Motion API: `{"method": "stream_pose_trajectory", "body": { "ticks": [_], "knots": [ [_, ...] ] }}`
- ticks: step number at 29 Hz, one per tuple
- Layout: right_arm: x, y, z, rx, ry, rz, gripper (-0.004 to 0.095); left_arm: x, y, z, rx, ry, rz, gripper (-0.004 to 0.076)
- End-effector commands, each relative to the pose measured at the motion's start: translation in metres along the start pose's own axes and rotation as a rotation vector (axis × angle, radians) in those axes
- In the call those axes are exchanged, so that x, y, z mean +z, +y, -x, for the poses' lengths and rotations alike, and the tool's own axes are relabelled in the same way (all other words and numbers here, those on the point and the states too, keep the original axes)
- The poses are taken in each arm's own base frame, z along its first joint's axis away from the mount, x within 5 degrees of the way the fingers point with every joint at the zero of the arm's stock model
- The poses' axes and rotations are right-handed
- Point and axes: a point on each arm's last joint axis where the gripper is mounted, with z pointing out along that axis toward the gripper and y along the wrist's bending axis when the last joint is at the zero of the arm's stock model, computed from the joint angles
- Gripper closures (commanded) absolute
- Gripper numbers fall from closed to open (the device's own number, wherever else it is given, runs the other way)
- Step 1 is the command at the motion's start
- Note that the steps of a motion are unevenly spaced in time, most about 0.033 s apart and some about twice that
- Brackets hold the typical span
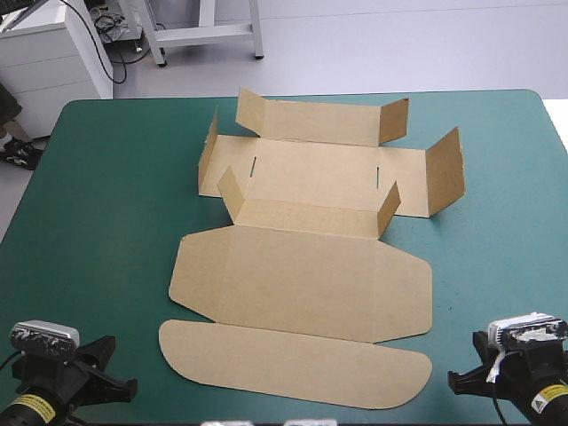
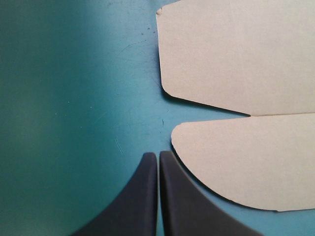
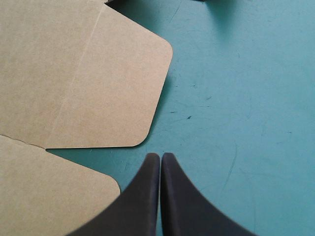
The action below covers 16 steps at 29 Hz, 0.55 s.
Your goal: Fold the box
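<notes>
The left hand (image 2: 158, 153) is seen low over the near left corner of the worktop (image 1: 98, 204); its black fingers (image 2: 140, 201) are pressed together in one pointed arch, with nothing caught between them; bare teal-green cover (image 2: 64, 108) lies under and ahead of it, and the rounded left end of the near flap (image 2: 246, 162) is found just beside it, a thin strip of cover showing between.

The brown box (image 1: 302, 266) is spread open at the middle of the worktop, its near flap close to the near edge; nearest the robot the long near flap with rounded ends lies flat; beyond it the wide lid panel (image 1: 302, 280) lies flat too; farther off the base (image 1: 315, 169) is ringed by walls only partly raised: a left wall (image 1: 208, 151), a far wall (image 1: 324, 120), a right wall (image 1: 445, 173) and a low near wall (image 1: 306, 216) whose end tabs stand up.

The right hand (image 3: 160, 154) is seen over the near right corner; its fingers (image 3: 182, 201) are likewise pressed together and empty; the lid panel's rounded right corner lies just ahead and to its side, untouched.
</notes>
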Motion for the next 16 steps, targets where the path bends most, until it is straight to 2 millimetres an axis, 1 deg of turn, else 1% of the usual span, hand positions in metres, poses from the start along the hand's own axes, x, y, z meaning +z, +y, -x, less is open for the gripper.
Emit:
{"method": "stream_pose_trajectory", "body": {
  "ticks": [1,16],
  "knots": [
    [-0.0056,0.0005,0.0126,-0.003,-0.078,0.000,0.0913,-0.0048,-0.0017,0.0132,-0.010,-0.076,-0.014,0.0731],
    [-0.0061,0.0001,0.0122,-0.007,-0.070,-0.004,0.0913,-0.0048,-0.0017,0.0132,-0.010,-0.076,-0.014,0.0731]
  ]
}}
